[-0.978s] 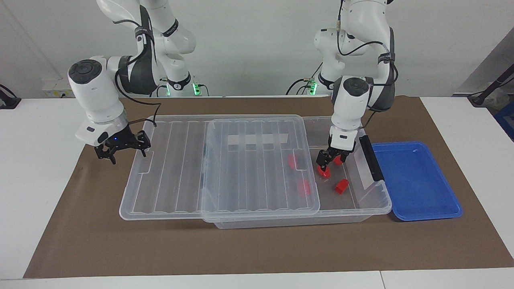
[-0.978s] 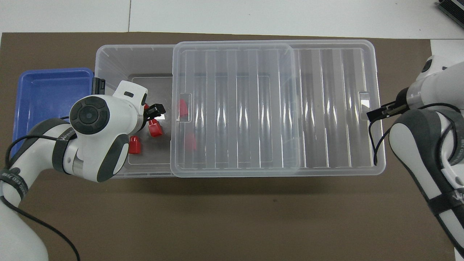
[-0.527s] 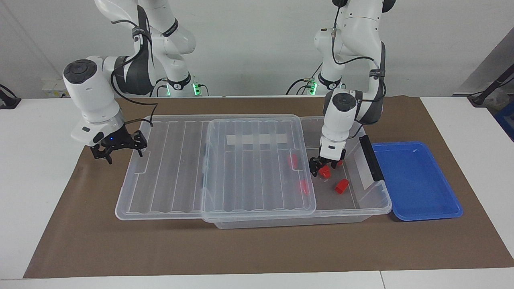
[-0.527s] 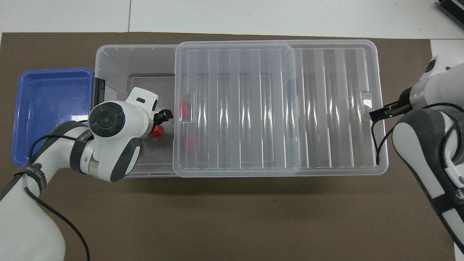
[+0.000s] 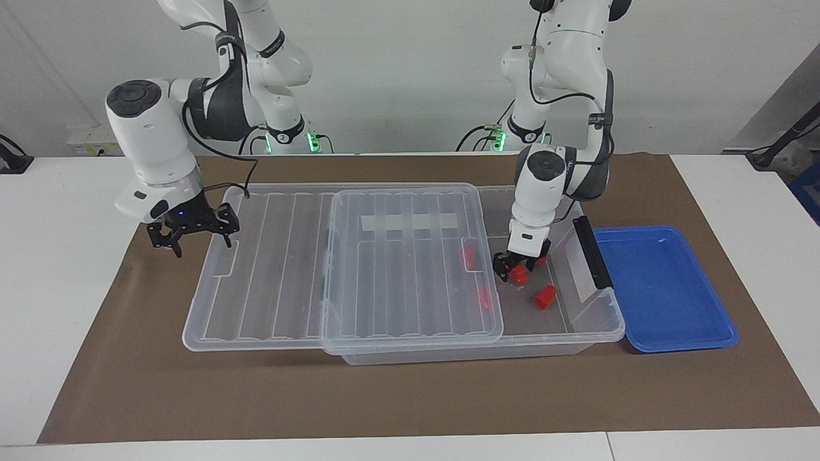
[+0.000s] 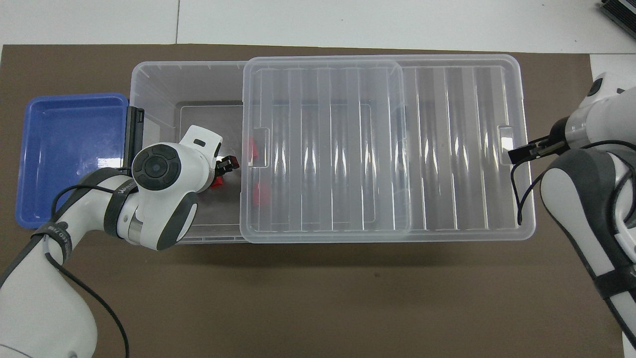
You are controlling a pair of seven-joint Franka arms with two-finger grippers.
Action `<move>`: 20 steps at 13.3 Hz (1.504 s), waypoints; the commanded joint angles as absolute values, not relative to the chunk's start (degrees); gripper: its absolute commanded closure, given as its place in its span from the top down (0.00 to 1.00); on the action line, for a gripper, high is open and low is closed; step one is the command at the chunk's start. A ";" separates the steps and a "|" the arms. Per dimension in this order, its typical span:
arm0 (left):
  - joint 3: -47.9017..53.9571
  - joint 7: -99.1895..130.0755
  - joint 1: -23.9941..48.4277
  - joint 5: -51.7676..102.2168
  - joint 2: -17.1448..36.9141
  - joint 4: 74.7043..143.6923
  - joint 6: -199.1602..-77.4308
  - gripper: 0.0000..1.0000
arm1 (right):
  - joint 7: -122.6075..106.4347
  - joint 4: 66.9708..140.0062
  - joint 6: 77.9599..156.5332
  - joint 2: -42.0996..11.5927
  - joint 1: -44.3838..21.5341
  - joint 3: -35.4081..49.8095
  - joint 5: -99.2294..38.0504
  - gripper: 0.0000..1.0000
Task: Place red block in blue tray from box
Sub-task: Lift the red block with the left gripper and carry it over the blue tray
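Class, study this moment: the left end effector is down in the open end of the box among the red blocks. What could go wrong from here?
1. The left end effector sits close to the slid-back lid; lifting could catch its edge.
2. It may close on the red block with only a shallow grip, so it could drop.
3. The box's raised black handle stands between it and the blue tray.

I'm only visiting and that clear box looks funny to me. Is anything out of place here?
Only the lid: it sits slid partway off the box, overhanging at the right arm's end, where the right pincer is at its edge. The left pincer is inside over a red block.
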State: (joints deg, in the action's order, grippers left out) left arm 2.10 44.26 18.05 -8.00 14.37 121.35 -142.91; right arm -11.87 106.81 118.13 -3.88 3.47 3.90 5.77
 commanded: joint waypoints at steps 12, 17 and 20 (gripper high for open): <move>0.79 26.41 11.71 -3.36 9.31 93.92 -97.79 0.00 | 15.64 87.38 94.59 -1.93 -2.37 5.01 1.23 1.00; 0.62 2.36 -0.23 -3.16 9.49 88.59 -92.79 0.00 | 15.02 88.59 88.86 -0.18 -2.72 5.01 0.62 1.00; 0.44 -17.53 -11.48 -3.25 9.23 92.54 -104.99 0.00 | 14.41 89.47 89.30 0.18 -1.85 4.92 0.62 1.00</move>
